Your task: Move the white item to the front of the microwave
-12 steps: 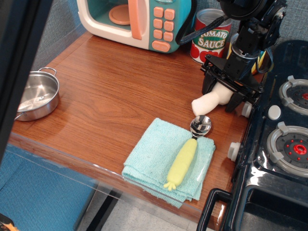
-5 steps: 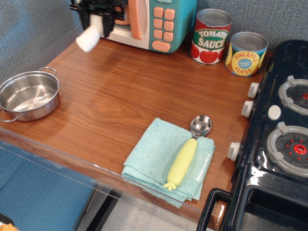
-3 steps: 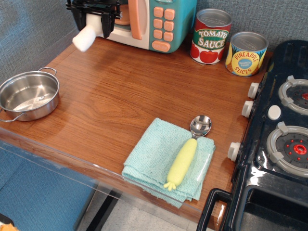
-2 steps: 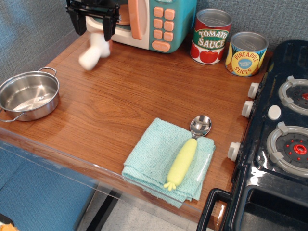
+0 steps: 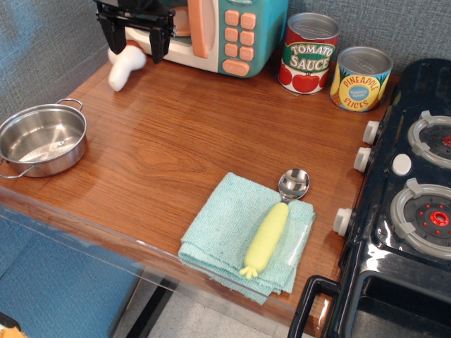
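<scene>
The white toy mushroom lies on its side on the wooden table, at the front left corner of the teal toy microwave. Its cream stem points toward me; the reddish cap is mostly hidden behind a finger. My gripper hangs just above it with its black fingers spread apart and nothing between them. The mushroom is free of the gripper.
A steel pot sits at the left edge. A teal cloth with a yellow-handled spoon lies near the front edge. A tomato sauce can and pineapple can stand at the back. A black toy stove fills the right.
The gripper carried the mushroom from beside the stove to the microwave's front left, then opened. The mushroom dropped out and now lies on the table.
</scene>
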Controlling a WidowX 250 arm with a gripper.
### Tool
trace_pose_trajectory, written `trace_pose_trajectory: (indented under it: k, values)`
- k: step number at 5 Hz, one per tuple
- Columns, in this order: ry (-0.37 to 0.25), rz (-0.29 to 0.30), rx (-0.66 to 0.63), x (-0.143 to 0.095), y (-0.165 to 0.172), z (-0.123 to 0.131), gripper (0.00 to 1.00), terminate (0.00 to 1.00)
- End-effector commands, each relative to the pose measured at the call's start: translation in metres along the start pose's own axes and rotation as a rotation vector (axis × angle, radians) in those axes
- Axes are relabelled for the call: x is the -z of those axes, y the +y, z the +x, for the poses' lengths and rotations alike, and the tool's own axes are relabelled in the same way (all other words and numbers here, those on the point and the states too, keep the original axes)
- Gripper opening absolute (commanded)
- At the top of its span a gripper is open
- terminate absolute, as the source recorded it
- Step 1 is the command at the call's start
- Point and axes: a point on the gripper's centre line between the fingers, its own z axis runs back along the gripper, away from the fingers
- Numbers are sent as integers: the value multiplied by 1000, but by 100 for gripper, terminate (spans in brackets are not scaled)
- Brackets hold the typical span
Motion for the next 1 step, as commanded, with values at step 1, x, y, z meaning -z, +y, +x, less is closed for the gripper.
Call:
trace_pose_trajectory:
  k: [1]
  values:
    - [-83, 73, -3, -44, 11, -7, 100, 100]
